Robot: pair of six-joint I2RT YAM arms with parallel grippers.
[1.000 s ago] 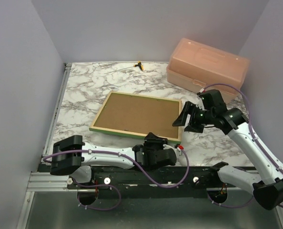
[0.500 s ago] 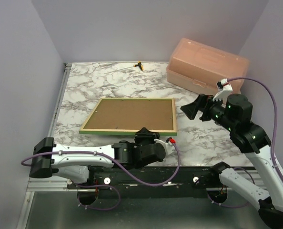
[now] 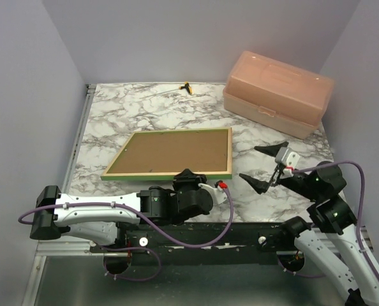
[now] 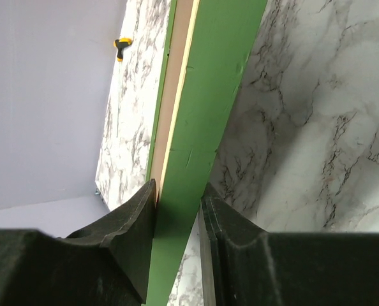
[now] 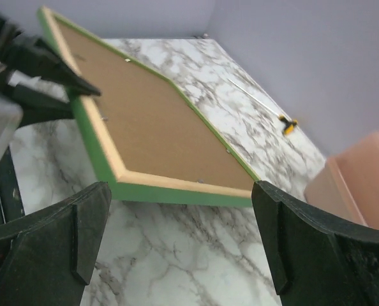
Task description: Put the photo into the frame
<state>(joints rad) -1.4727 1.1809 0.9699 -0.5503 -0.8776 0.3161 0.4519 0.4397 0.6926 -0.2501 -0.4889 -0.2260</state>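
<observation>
Frame point(image 3: 231, 153) back-up held tilted over the marble table point(image 3: 113, 108), a little left of centre, bare-wood rails around a brown backing panel point(image 3: 170, 153). No sign of the photo in any view; under the panel or elsewhere, cannot tell. At the near rail, left gripper point(image 3: 188, 173) clamped on the frame, fingers point(image 4: 135, 223) drawn to a narrow gap with the green rail pinched between them, one pad on each face. Near edge raised off the marble. Judged as a repositioning step, with the frame steered by that one rail. To do it well: hold the pinch square to the rail, move slowly and in line with the arm, avoid any twist; thin rail held at a single point, likely to rack or slip. Further right, right gripper point(image 3: 263, 166) spread wide and empty, hovering just beyond the frame's near right corner, touching nothing. Best brought onto the right rail before any further lift or flip, to share the load. At the far right, a pink plastic box point(image 3: 279, 92), well apart from the frame; worth swinging clear of it.
</observation>
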